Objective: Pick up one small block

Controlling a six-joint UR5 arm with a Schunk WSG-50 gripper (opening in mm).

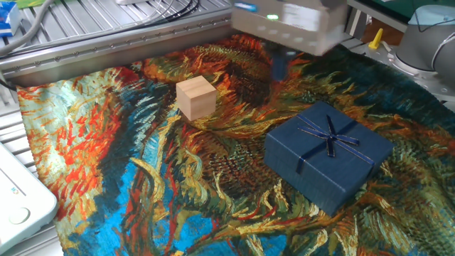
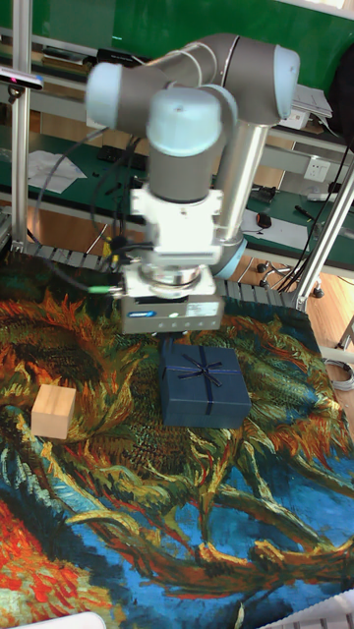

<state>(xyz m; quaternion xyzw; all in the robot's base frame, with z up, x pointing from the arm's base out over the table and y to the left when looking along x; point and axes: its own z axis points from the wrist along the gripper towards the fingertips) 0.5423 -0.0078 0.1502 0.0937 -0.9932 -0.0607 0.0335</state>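
Observation:
The small block (image 1: 196,97) is a plain pale wooden cube resting on the painted cloth, left of centre; the tall fixed view shows the small block (image 2: 53,411) near the left edge. My gripper (image 1: 279,69) hangs at the back of the cloth, up and to the right of the block and well apart from it. It is motion-blurred, and only a narrow blue strip of its fingers shows below the grey body. Nothing is held between them. Whether the fingers are apart or together is not clear.
A flat navy gift box (image 1: 328,154) with a ribbon bow lies right of centre, just in front of the gripper. A metal rail (image 1: 106,50) borders the cloth at the back. A white device (image 1: 18,199) sits at the left front corner.

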